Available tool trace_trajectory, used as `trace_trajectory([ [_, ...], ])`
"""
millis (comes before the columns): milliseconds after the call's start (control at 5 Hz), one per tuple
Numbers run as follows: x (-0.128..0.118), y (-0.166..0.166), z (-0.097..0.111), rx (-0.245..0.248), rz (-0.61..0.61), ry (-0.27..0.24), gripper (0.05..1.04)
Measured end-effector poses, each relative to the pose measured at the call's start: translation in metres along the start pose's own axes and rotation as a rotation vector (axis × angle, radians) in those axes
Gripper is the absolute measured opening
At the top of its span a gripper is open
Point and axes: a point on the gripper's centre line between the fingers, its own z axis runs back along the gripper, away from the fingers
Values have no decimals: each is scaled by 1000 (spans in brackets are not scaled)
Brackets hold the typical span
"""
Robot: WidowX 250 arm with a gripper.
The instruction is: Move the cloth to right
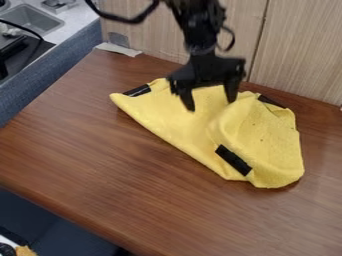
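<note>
The black gripper [211, 103] hangs down over the upper middle of the yellow cloth [184, 125], its two fingers spread apart with cloth visible between and below them. Whether the fingertips touch the fabric I cannot tell. The cloth lies crumpled on the brown table, toward its back right, with a raised, bulging fold at its right part. Black strips mark its upper left corner, its upper right edge and its lower middle.
The brown wooden table [120, 170] has its front edge running from left to lower right. A wood-panel wall [300, 50] stands behind. A whitish strip [118, 49] lies at the back left corner. Beyond the left edge are a grey sink [32, 20] and a dark stove.
</note>
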Motion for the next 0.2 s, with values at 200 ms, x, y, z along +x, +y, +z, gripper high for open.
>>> trace_trajectory([
  [200, 5, -9, 28, -59, -8, -31, 1001],
])
